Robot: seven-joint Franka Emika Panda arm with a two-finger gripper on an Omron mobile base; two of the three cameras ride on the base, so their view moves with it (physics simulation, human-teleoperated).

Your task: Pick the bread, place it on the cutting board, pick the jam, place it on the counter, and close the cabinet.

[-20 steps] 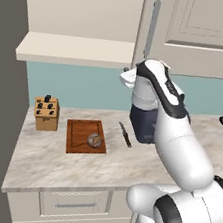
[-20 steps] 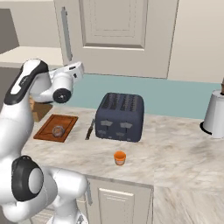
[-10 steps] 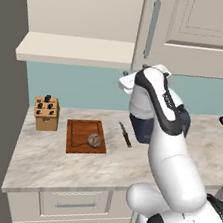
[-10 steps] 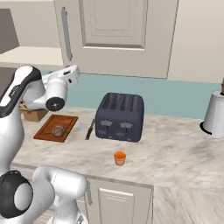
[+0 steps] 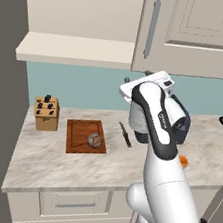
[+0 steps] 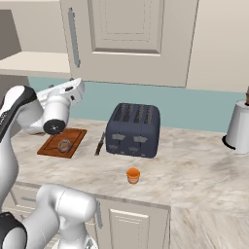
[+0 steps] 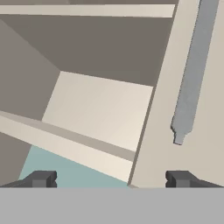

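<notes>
The bread (image 5: 95,140) (image 6: 64,145) lies on the reddish-brown cutting board (image 5: 78,141) (image 6: 51,146). Near the counter's (image 5: 50,160) front edge stands the orange jam (image 6: 133,175), which peeks out behind my arm at the jar (image 5: 183,161). The cabinet stands closed, with a bare shelf (image 5: 72,47) (image 7: 100,109) exposed beside the door (image 5: 195,35) (image 6: 131,44). My gripper (image 5: 138,76) (image 6: 73,83) (image 7: 110,179) is raised under the door's lower left corner. It is open and empty, and it faces the door edge and the silver handle (image 7: 192,74) (image 5: 152,26).
A dark toaster (image 6: 134,129) stands mid-counter, with a knife (image 5: 125,134) (image 6: 100,144) lying between it and the board. A light knife block (image 5: 46,114) is at the far left. A white paper towel roll (image 6: 239,129) stands at the right, and a grey wall (image 5: 0,92) bounds the left side.
My arm has folded its elbow in, and the hand has shifted slightly left and lower. Bread, jam and door have not moved.
</notes>
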